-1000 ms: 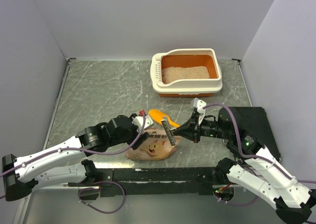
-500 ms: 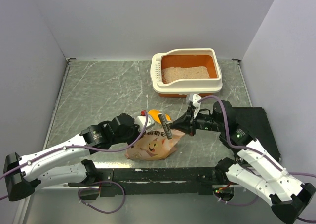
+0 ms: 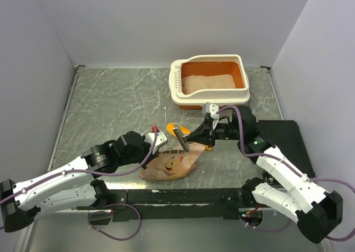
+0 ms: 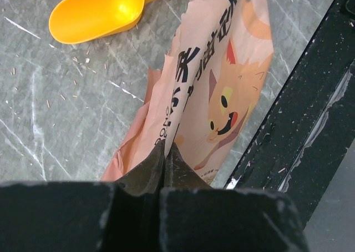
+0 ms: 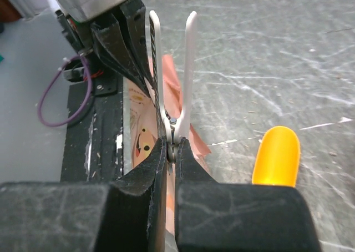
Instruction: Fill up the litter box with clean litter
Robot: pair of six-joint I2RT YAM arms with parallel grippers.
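Note:
The cream-rimmed litter box (image 3: 211, 103) stands at the back, its orange inside holding a bed of pale clean litter (image 3: 207, 83). A tan cat-print paper bag (image 3: 169, 166) lies near the front rail. My left gripper (image 3: 157, 143) is shut on the bag's upper edge (image 4: 176, 96), the fingertips pinching the paper. My right gripper (image 3: 197, 135) is shut on the handles of a bag clip (image 5: 172, 69), whose two arms stand spread just above the bag's top, close to the left gripper's fingers (image 5: 119, 35). An orange scoop (image 3: 177, 130) lies on the table beside the bag.
A flat black box (image 3: 283, 135) lies at the right under my right arm. A black rail (image 3: 183, 196) runs along the front edge. Grey walls close in both sides and the back. Stray granules dot the marble top near the scoop (image 4: 97, 10).
My left gripper went from open to shut on the bag's edge. My right arm carried the clip leftward and further from the front, up to the bag's top.

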